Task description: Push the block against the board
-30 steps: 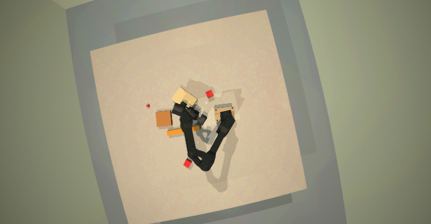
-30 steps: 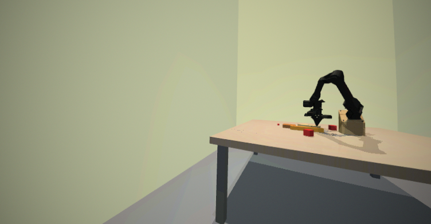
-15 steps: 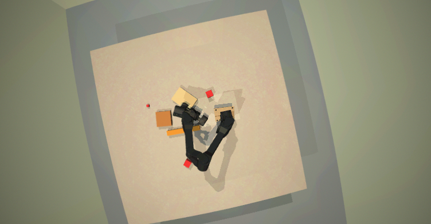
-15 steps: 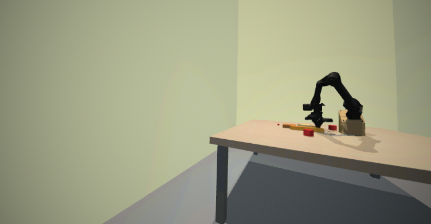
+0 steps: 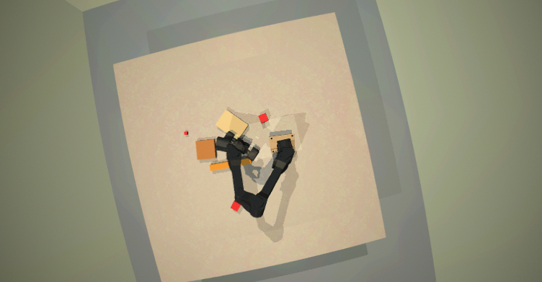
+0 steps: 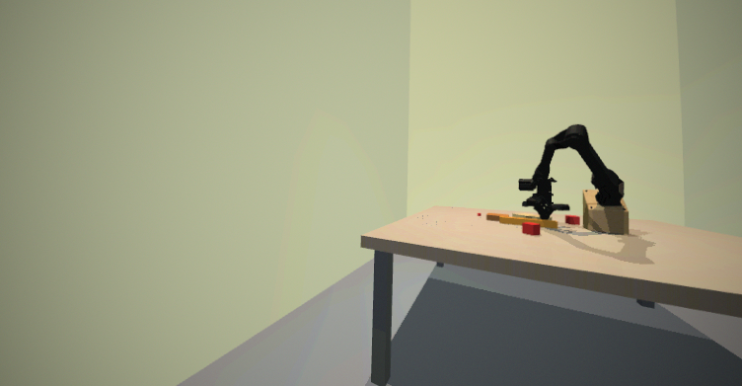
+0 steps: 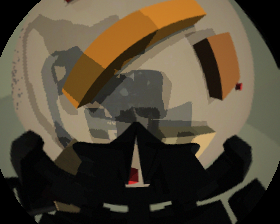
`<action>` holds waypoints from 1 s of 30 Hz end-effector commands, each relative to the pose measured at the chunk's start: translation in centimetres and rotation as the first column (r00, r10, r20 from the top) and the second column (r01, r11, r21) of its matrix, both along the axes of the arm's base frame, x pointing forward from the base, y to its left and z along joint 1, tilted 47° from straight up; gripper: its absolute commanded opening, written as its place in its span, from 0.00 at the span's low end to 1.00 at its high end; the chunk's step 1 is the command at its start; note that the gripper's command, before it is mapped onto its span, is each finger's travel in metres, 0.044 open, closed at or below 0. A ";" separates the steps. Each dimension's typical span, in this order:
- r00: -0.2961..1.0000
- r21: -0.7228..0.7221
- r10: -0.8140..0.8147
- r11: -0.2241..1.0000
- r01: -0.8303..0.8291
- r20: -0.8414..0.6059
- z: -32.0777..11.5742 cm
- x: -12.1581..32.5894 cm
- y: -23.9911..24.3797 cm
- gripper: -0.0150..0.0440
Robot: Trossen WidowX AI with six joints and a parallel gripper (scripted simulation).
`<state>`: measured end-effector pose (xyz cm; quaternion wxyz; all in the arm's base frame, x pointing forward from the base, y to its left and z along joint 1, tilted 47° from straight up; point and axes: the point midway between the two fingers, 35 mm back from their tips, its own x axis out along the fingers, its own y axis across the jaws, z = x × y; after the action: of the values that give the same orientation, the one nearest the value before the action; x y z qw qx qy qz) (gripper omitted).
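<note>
The square block (image 5: 205, 149) (image 6: 496, 216) (image 7: 230, 65) is flat and orange-brown. A long, narrow orange board (image 5: 220, 166) (image 6: 524, 221) (image 7: 121, 40) lies beside it, with a narrow gap between them near the board's left end in the top view. A wider pale yellow slab (image 5: 230, 122) (image 7: 205, 142) lies apart on the other side; I cannot tell for certain which piece is meant as the board. My gripper (image 5: 243, 148) (image 6: 544, 217) (image 7: 136, 124) is shut and empty. It points down low over the table between the slab and the orange board; contact is hidden.
A red cube (image 5: 263, 117) (image 6: 572, 219) lies near the arm's base (image 5: 281, 136) (image 6: 607, 219). Another red cube (image 5: 235, 205) (image 6: 531, 228) lies under the arm's elbow in the top view. A tiny red cube (image 5: 186, 133) (image 6: 479, 214) (image 7: 239, 86) lies beyond the square block.
</note>
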<state>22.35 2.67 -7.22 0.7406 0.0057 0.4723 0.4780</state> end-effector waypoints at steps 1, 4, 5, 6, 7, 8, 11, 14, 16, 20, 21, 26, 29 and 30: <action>1.000 0.003 -0.005 1.000 0.005 0.001 0.4 0.5 0.2 0.25; 1.000 0.003 -0.005 1.000 0.005 0.001 0.5 0.8 0.3 0.25; 1.000 0.003 -0.005 1.000 0.005 0.001 0.6 0.9 0.3 0.25; 1.000 0.002 -0.005 1.000 0.005 0.001 0.7 1.0 0.4 0.25; 1.000 0.002 -0.005 1.000 0.005 0.001 0.7 1.1 0.4 0.25; 1.000 0.002 -0.005 1.000 0.005 0.001 0.8 1.2 0.5 0.25; 1.000 0.002 -0.005 1.000 0.005 0.001 1.0 1.4 0.6 0.25; 1.000 0.002 -0.005 1.000 0.005 0.001 1.2 1.7 0.8 0.25; 1.000 0.002 -0.005 1.000 0.005 0.001 1.3 1.9 0.9 0.25; 1.000 0.002 -0.006 1.000 0.006 0.001 1.3 1.8 0.8 0.25; 1.000 0.002 -0.006 1.000 0.006 0.001 1.2 1.8 0.8 0.25; 1.000 0.001 -0.006 1.000 0.006 0.001 0.7 1.3 0.4 0.25; 1.000 0.001 -0.006 1.000 0.006 0.001 0.4 0.9 0.2 0.25; 1.000 0.001 -0.006 1.000 0.006 0.001 0.3 0.8 0.1 0.25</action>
<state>23.58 3.00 -6.54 0.7424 0.0090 0.4719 0.4755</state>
